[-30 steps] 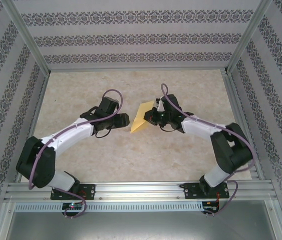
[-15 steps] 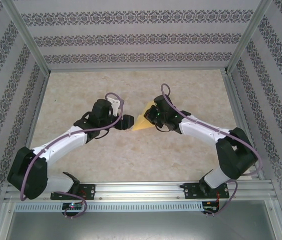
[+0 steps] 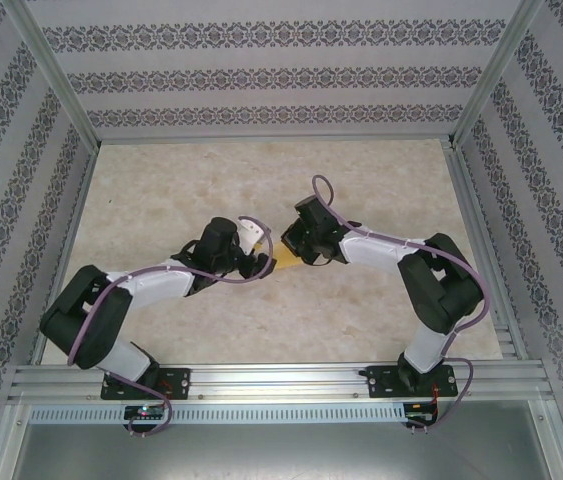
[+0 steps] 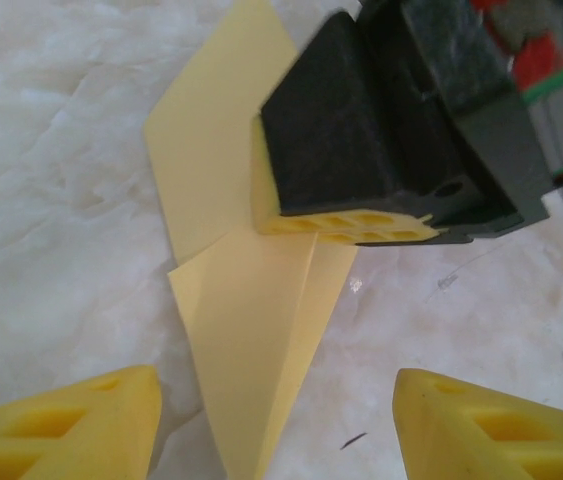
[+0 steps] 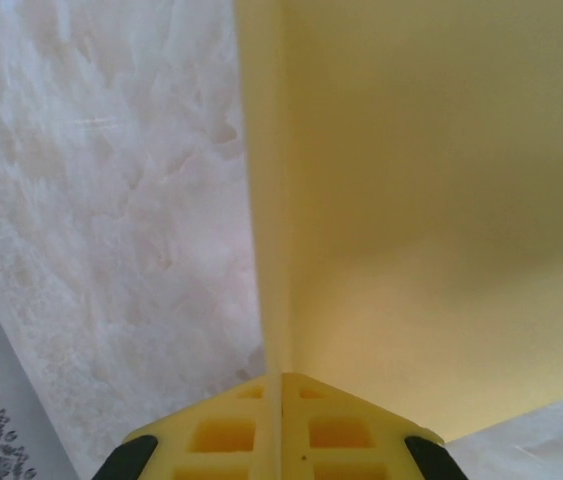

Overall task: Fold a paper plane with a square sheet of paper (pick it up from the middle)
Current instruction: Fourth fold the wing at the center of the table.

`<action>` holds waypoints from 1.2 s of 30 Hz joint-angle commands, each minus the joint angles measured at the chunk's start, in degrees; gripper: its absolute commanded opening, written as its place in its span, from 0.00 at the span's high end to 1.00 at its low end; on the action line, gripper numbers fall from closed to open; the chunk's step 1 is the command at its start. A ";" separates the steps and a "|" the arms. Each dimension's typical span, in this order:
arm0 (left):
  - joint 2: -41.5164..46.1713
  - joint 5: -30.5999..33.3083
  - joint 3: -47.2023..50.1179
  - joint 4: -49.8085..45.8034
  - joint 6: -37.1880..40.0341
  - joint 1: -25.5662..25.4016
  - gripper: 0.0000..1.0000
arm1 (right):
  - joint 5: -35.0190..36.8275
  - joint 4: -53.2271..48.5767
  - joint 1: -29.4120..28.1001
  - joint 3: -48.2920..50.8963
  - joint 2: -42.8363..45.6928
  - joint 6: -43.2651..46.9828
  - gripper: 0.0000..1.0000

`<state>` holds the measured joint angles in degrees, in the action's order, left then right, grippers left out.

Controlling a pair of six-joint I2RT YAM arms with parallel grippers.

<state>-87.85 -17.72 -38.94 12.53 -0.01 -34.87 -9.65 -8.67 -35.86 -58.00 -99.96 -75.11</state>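
The beige, marbled tabletop [image 3: 361,320] fills the floor of a cell with patterned walls [image 3: 261,80] and an aluminium frame [image 3: 261,380].

In the top view the left arm [image 3: 151,283] reaches in from 7 o'clock and the right arm [image 3: 391,250] from 5 o'clock. Both bend toward the middle, where their hands nearly meet.

The right hand [image 3: 299,250] sits just at 1 o'clock of the centre. It is clamped on the yellow paper [image 3: 286,262]. Its own wrist view shows the two yellow pads [image 5: 281,425] pressed together with the paper's edge [image 5: 411,200] pinched between them and rising toward 12 o'clock.

The left hand [image 3: 258,263] lies at 9 o'clock of the paper. Its fingers stand spread apart and hold nothing. In the left wrist view they [image 4: 276,425] show at 7 and 5 o'clock, one on each side of the paper's tip and clear of it.

The paper [image 4: 251,330] is at the middle of the tabletop, between the two hands. It is folded into overlapping layers that narrow to a point aimed at 6 o'clock in the left wrist view, with the right hand [image 4: 346,225] gripping it at 1 o'clock. Whether it rests flat on the tabletop I cannot tell.
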 commanded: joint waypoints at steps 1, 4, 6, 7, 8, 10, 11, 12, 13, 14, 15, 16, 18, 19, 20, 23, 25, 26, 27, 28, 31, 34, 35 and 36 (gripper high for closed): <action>-2.74 -2.60 -0.58 4.96 9.49 -1.55 0.41 | -2.43 0.18 0.41 -2.02 -1.32 -2.56 0.95; -4.83 -1.24 0.23 6.97 14.69 -1.78 0.46 | -4.71 -0.02 1.00 -2.78 -2.00 -2.52 0.95; -5.60 -0.26 0.84 8.10 16.79 -1.78 0.50 | -4.89 -0.74 1.30 -2.83 -2.13 -2.26 0.95; -5.94 0.21 0.87 8.56 17.18 -1.78 0.52 | -5.27 -0.78 1.52 -2.83 -2.16 -2.08 0.94; -6.22 0.48 1.10 9.33 17.16 -1.78 0.55 | -5.81 -0.87 1.65 -2.85 -2.34 -1.97 0.94; -6.65 0.80 2.31 12.12 16.84 -1.81 0.60 | -6.51 -1.09 1.84 -2.87 -2.45 -1.88 0.94; -6.78 1.09 3.00 13.88 16.74 -1.82 0.61 | -6.81 -1.05 2.00 -2.80 -2.43 -1.88 0.95; -7.00 1.27 3.55 14.97 16.67 -1.78 0.62 | -6.94 -1.03 2.14 -2.65 -2.45 -1.96 0.94; -7.23 1.44 3.85 15.70 16.71 -1.83 0.63 | -7.28 -0.82 2.26 -2.53 -2.34 -2.06 0.94; -7.55 1.51 3.91 16.13 16.87 -1.78 0.64 | -7.62 -0.68 2.35 -2.49 -2.39 -2.13 0.94; -7.83 1.55 3.83 16.16 16.84 -1.78 0.64 | -7.91 -0.61 2.45 -2.51 -2.26 -2.22 0.94; -8.06 1.42 3.75 16.32 16.88 -1.78 0.65 | -8.08 -0.61 2.46 -2.52 -2.18 -2.23 0.94; -8.52 1.36 3.94 17.89 16.56 -1.84 0.67 | -8.35 -0.47 2.55 -2.57 -2.17 -2.33 0.93; -8.69 1.53 4.03 18.47 16.46 -1.80 0.69 | -8.60 -0.55 2.56 -2.67 -2.25 -2.32 0.93; -8.98 1.81 4.00 18.89 16.36 -1.81 0.70 | -9.16 -0.37 2.69 -2.72 -2.45 -2.51 0.93; -9.96 2.15 3.89 19.75 16.16 -1.79 0.73 | -10.29 0.23 2.78 -2.31 -2.59 -3.08 0.92; -10.53 1.92 3.69 20.27 15.79 -1.78 0.74 | -10.97 0.85 2.92 -2.02 -2.52 -3.59 0.92; -10.81 1.87 3.74 21.01 15.45 -1.81 0.74 | -11.14 1.10 3.02 -1.83 -2.43 -3.81 0.91; -11.00 1.95 3.80 21.45 15.27 -1.81 0.74 | -11.16 1.11 3.07 -1.75 -2.34 -4.03 0.91; -11.24 2.04 3.80 21.71 15.22 -1.78 0.75 | -11.33 1.34 3.28 -1.61 -2.18 -4.23 0.91; -11.64 2.39 3.88 22.13 15.07 -1.79 0.81 | -11.52 1.14 3.50 -1.42 -1.82 -4.19 0.89; -11.29 1.94 4.23 22.42 15.04 -1.82 0.88 | -11.53 0.85 3.91 -1.12 -1.26 -3.16 0.79; -11.29 1.68 4.15 22.07 15.04 -1.78 0.90 | -11.40 0.57 4.20 -1.03 -0.92 -2.22 0.70; -11.29 1.38 4.02 21.58 14.88 -1.79 0.92 | -11.22 0.17 4.51 -0.98 -0.62 -1.05 0.64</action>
<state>-98.85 -15.57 -35.40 31.22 14.96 -36.14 -20.36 -8.45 -32.10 -59.51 -101.82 -77.87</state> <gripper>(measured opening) 0.089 0.337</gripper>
